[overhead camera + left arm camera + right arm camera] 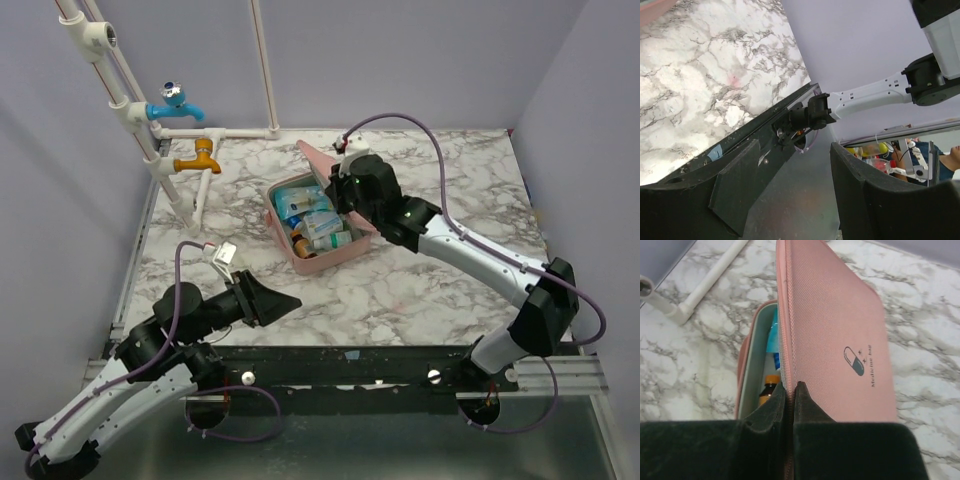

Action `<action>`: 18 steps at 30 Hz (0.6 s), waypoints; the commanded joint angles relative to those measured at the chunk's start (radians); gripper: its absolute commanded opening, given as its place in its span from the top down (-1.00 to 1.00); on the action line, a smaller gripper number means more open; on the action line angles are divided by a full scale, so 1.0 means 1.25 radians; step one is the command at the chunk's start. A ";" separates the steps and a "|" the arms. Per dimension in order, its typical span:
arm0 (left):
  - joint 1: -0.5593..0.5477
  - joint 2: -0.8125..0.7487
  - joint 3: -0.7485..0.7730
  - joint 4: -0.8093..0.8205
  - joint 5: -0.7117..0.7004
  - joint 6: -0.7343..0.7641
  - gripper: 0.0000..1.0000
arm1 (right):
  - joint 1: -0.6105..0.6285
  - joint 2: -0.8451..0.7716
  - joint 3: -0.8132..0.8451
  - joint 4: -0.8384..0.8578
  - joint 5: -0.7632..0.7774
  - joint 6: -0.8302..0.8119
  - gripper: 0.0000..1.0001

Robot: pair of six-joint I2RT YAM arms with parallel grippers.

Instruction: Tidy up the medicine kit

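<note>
My right gripper (790, 388) pinches the kit lid (832, 325) to swing it shut; my left gripper (792, 195) waits open.

Top view: the right arm's black wrist housing (372, 188) covers most of the raised lid (316, 156) of the pink rounded-square soft medicine kit (322, 264). Labels on the blue-white packets (318, 222) are too small to read.

Right wrist view: the lid screens the interior, bar slivers of blue items and an orange-capped brown bottle (771, 386).

Left wrist view: a pink strip (652, 7), cropped at the frame edge, is unidentifiable.
</note>
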 commanded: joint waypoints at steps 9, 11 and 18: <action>0.003 -0.041 -0.043 -0.027 -0.015 -0.009 -0.22 | 0.076 0.085 -0.125 0.161 -0.152 0.111 0.99; 0.003 -0.039 -0.042 -0.026 -0.016 -0.008 -0.22 | 0.079 0.090 -0.146 0.168 -0.168 0.124 0.99; 0.003 -0.037 -0.039 -0.036 -0.027 -0.003 -0.22 | 0.082 0.058 -0.196 0.205 -0.192 0.134 0.02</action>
